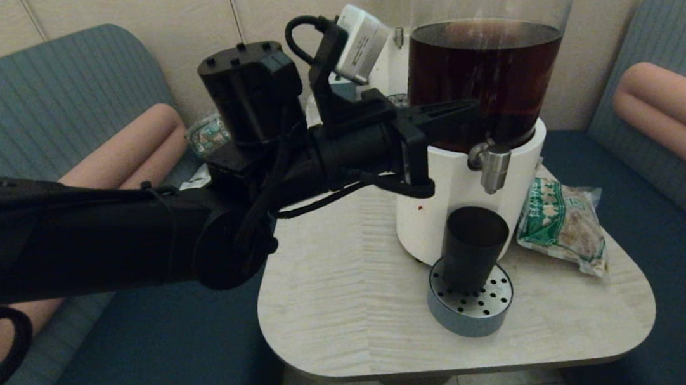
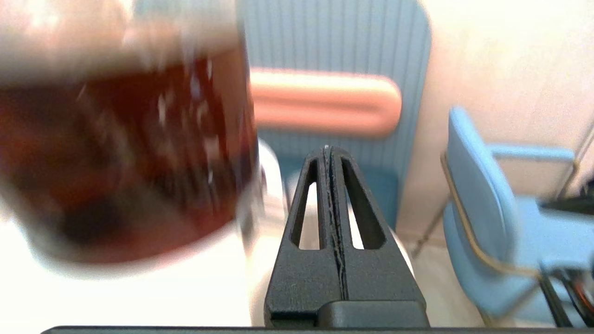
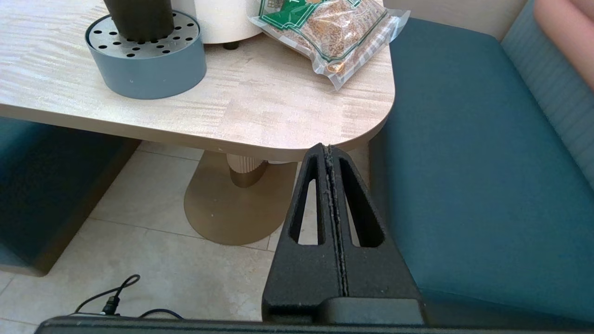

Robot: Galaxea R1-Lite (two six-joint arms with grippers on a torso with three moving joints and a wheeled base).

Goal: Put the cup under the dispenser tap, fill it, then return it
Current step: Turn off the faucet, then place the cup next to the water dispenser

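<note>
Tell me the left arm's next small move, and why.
Probably ease the shut left gripper down and right onto the tap to open it. The cup already stands on the drip tray below the spout, and the gripper hovers just up and left of it.

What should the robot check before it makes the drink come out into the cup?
1. Cup upright on the drip tray: ok.
2. Cup below the dispenser tap: ok.
3. Brown drink in the tank: ok.
4. Left gripper shut, empty, up beside the tank, close to the tap: ok.
5. Right gripper shut, parked low, off the table: ok.
6. Cup empty inside: cannot tell.
</note>
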